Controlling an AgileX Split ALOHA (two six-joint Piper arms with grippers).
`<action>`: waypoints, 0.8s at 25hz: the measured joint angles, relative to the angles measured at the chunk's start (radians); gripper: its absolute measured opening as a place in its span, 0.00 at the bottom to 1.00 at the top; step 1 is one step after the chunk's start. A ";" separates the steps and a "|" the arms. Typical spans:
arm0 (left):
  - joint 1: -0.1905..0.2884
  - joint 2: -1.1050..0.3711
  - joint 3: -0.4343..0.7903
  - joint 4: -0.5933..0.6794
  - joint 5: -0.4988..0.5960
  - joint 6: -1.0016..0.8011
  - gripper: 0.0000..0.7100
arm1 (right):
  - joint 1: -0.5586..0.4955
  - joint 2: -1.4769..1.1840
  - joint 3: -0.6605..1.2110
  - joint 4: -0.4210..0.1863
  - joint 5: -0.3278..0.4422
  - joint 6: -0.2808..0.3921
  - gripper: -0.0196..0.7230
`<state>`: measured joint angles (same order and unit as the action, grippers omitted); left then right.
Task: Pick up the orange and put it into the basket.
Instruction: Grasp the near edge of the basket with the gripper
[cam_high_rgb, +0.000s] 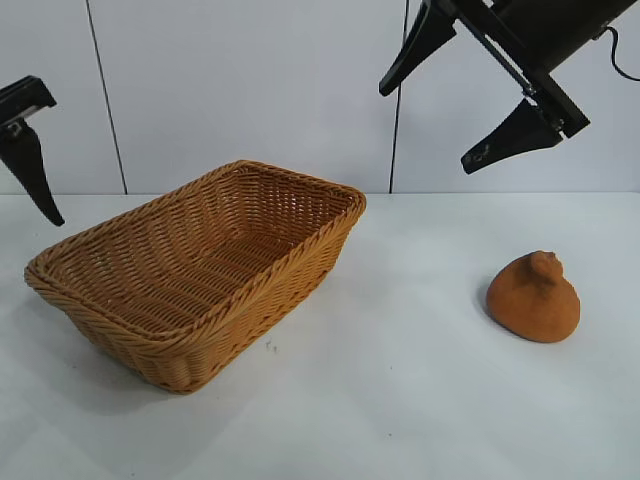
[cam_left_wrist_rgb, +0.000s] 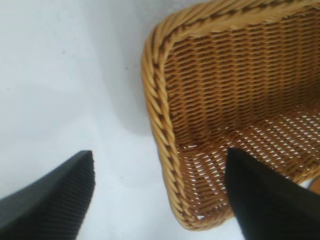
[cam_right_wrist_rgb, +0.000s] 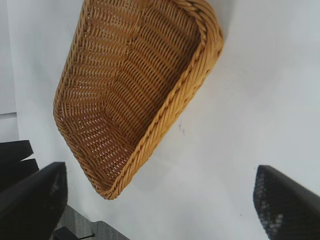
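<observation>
The orange (cam_high_rgb: 534, 297), a burnt-orange dome with a small knob on top, rests on the white table at the right. The woven basket (cam_high_rgb: 300, 255) stands empty at the centre left. My right gripper (cam_high_rgb: 425, 130) hangs high above the table between basket and orange, open and holding nothing. Its wrist view shows the basket (cam_right_wrist_rgb: 200, 60) and bare table between the jaws of that gripper (cam_right_wrist_rgb: 160, 170), with the orange out of sight. My left gripper (cam_high_rgb: 30, 160) hovers at the far left edge, open and empty. In its wrist view the left gripper (cam_left_wrist_rgb: 161, 152) straddles a basket corner (cam_left_wrist_rgb: 155, 100) from above.
The white table (cam_high_rgb: 400, 400) spreads wide between the basket and the orange and along the front. A pale panelled wall (cam_high_rgb: 250, 90) stands behind. The right wrist view shows the table's edge with grey floor (cam_right_wrist_rgb: 80, 225) beyond it.
</observation>
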<state>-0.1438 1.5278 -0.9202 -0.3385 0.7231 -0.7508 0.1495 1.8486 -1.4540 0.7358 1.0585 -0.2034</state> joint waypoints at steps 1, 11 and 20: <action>-0.010 0.000 0.005 0.002 -0.008 -0.009 0.73 | 0.000 0.000 0.000 0.002 0.000 0.000 0.96; -0.138 0.058 0.007 0.099 -0.115 -0.275 0.73 | 0.000 0.000 0.000 0.007 0.000 0.000 0.96; -0.148 0.248 0.010 0.124 -0.273 -0.322 0.73 | 0.000 0.000 0.000 0.010 0.000 0.000 0.96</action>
<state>-0.2918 1.7758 -0.9098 -0.2142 0.4496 -1.0724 0.1495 1.8486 -1.4540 0.7455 1.0585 -0.2034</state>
